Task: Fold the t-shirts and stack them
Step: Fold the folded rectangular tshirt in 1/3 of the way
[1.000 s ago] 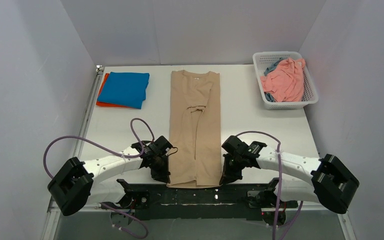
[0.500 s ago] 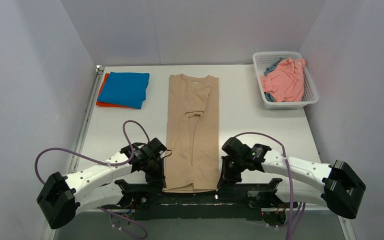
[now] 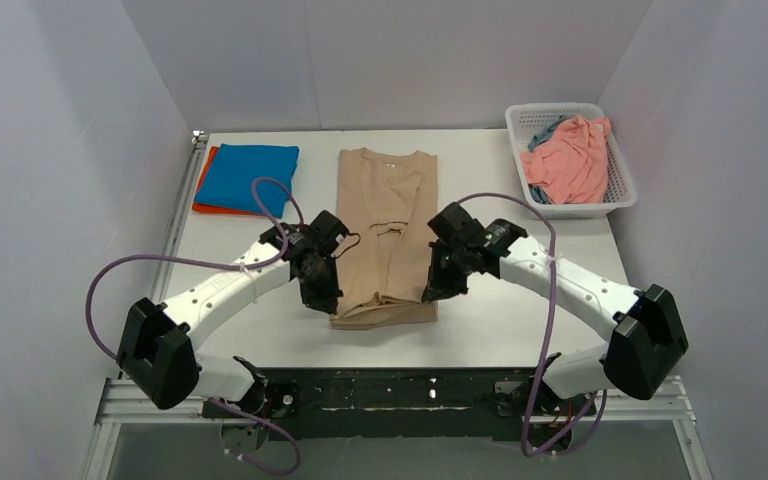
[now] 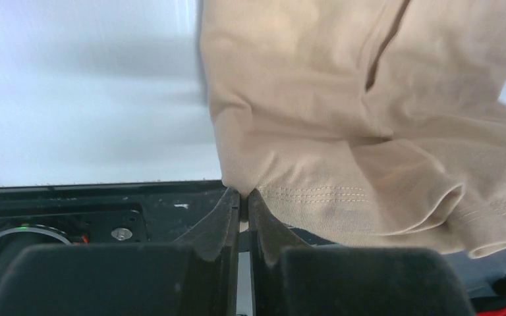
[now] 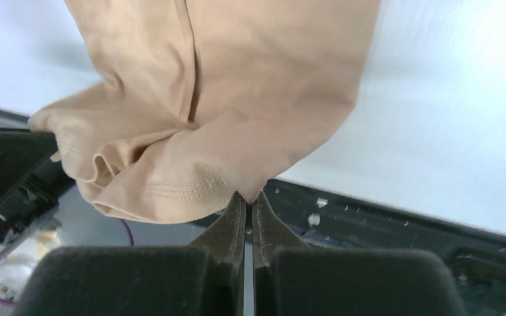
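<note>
My left claw [image 4: 244,194] is clamped on one hem corner of the beige t-shirt [image 4: 316,99], right claw [image 5: 249,197] clamped on the other; wrist cams show both pinches. Only the top cam shows the hem raised over the table [image 3: 490,335], collar end flat, blue t-shirt [image 3: 250,175] folded far-left, basket [image 3: 620,187] far-right.

The top view is bright and evenly lit from above and sharp throughout, with a faint lavender cast on the walls and only soft, pale shadows on the white desk [image 3: 500,190] under the arms. In both wrist views the desk glares near white and is smeared into streaks, with a grey shadow band beside the beige-tan t-shirt [image 4: 342,131], whose hem stitching is crisp. The dark fingers of the left gripper [image 4: 244,197] and right gripper [image 5: 249,201] fill the lower edge, underlit and soft in focus.
</note>
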Robot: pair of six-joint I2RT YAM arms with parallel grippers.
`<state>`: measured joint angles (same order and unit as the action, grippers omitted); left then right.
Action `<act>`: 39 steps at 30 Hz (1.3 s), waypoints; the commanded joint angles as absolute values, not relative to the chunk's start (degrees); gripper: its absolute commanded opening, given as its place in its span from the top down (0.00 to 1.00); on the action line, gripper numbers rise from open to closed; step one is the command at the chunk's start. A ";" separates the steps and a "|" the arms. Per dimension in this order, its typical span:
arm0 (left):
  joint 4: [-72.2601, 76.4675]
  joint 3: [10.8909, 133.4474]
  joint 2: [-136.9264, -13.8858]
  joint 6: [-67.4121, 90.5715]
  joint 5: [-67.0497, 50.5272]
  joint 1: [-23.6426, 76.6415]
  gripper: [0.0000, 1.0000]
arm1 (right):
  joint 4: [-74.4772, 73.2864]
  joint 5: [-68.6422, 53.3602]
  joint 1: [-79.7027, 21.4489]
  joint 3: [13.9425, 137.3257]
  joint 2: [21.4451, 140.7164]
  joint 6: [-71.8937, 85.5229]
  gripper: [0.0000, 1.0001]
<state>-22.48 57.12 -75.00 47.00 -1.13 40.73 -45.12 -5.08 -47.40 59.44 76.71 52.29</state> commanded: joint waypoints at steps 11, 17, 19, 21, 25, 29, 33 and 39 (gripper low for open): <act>-31.57 83.96 -99.27 32.79 0.80 26.79 1.00 | -48.97 -3.15 -33.06 84.77 97.55 35.70 0.99; -31.90 91.69 -108.20 30.40 -2.44 23.44 1.00 | -49.26 -5.80 -29.89 90.03 105.09 36.29 0.99; -31.86 93.69 -111.05 30.31 -3.97 22.77 1.00 | -48.68 -5.99 -29.36 90.30 106.11 37.49 0.99; -31.65 95.58 -113.64 30.15 -5.17 22.40 1.00 | -48.24 -6.29 -28.72 90.18 107.03 38.92 0.99; -30.62 98.52 -116.98 30.49 -6.62 21.96 1.00 | -46.87 -6.65 -27.52 89.82 108.06 40.19 0.99; -30.43 101.00 -118.86 30.64 -6.75 21.65 1.00 | -45.98 -6.78 -26.48 89.96 108.60 40.31 0.99; -30.70 103.14 -120.62 30.78 -5.67 20.93 1.00 | -45.71 -7.67 -25.32 92.01 111.33 39.98 0.99; -32.54 108.72 -126.39 31.29 -6.42 19.12 1.00 | -45.22 -10.37 -24.26 96.85 116.67 37.88 0.99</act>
